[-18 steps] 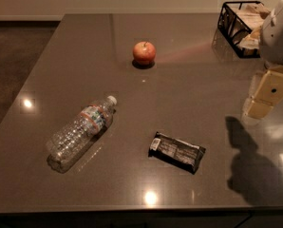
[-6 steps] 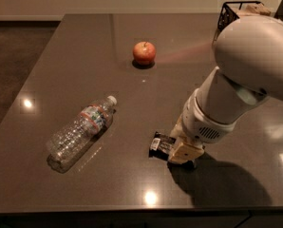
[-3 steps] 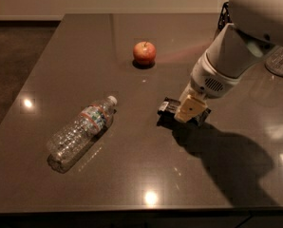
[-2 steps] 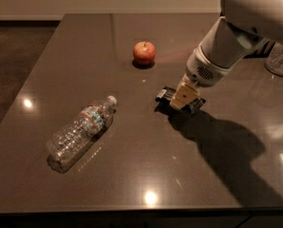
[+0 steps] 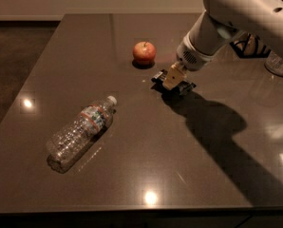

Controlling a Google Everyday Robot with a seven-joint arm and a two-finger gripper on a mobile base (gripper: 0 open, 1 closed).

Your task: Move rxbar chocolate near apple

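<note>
Gripper: the gripper (image 5: 172,82) is seen over the far middle of the table (image 5: 146,156), at about 4 o'clock from the apple (image 5: 144,52) and near it.
Fingers: the tan fingers (image 5: 169,78) are closed across the middle of the rxbar chocolate (image 5: 187,86), which is gripped between them.
Rxbar chocolate: the black wrapper is held flat and low, with one end shown at 10 o'clock of the gripper and the other at 4 o'clock. Whether it touches the tabletop cannot be told. It is near the apple but apart from it.
Apple: it is stood upright on the table, stem up, at 10 o'clock from the bar.
Arm: the white arm (image 5: 236,13) is reached in from 2 o'clock, and its shadow is cast on the table toward 5 o'clock.
Water bottle: the clear bottle (image 5: 80,133) is laid on its side at 7 o'clock from the apple, well apart, with its white cap pointed toward 2 o'clock.
Wire basket: a dark basket (image 5: 249,49) is partly hidden behind the arm at the far right.
</note>
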